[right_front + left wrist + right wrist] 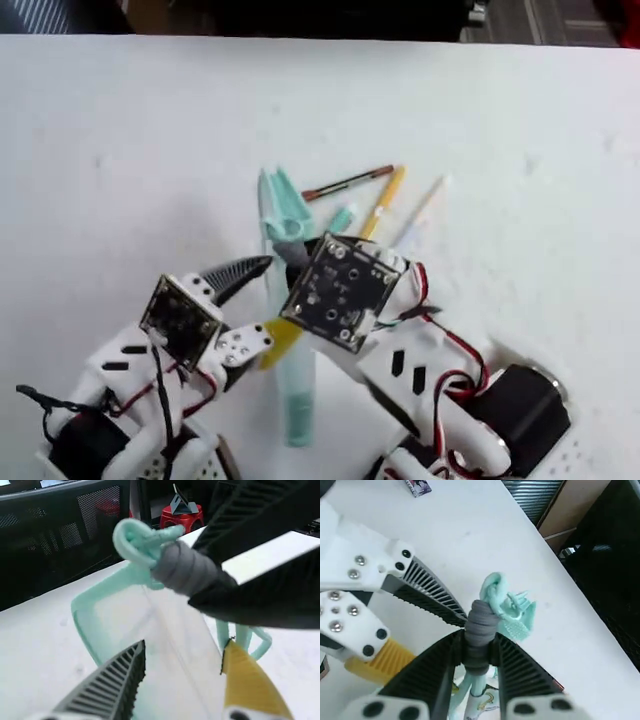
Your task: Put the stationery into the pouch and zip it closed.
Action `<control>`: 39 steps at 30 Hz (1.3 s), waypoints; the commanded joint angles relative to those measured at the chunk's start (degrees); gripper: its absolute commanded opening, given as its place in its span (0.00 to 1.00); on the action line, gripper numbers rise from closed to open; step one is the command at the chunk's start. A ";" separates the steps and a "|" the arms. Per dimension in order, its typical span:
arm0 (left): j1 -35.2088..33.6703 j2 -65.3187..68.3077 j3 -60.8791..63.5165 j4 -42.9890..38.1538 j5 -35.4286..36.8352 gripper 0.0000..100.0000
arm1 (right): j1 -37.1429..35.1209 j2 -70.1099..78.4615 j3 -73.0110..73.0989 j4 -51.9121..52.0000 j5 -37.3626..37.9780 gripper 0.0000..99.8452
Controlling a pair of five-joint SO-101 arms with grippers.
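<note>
While the right pincer (479,641) is clamped on the grey zipper pull (480,620), the left pincer (182,652) sits spread wide. It has one ribbed black finger and one yellow finger either side of the pouch (297,400), pinching nothing. My call: pin that slick clear plastic first, then draw the ringed, cylindrical pull straight along the mint-green trim. The pouch is pulled up on edge over the white surface (520,120), and the slim pencils (383,200) lie outside, just to the right of its upper part.
</note>
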 commanded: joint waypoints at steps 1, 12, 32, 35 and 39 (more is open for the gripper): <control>-0.31 2.07 1.32 -2.46 -0.18 0.25 | -2.68 -0.84 -2.29 1.01 0.53 0.02; -12.18 1.98 -3.52 7.56 -7.47 0.24 | -0.66 -0.40 -14.33 5.85 0.53 0.02; -11.47 1.54 -3.16 6.95 -4.22 0.24 | -1.01 3.47 -14.33 6.64 0.09 0.02; -8.13 -2.51 -2.64 7.30 -3.52 0.24 | -1.01 3.65 -14.07 6.73 0.09 0.02; -7.96 -11.82 -2.73 8.53 -3.96 0.24 | -0.75 4.00 -13.98 6.46 0.09 0.02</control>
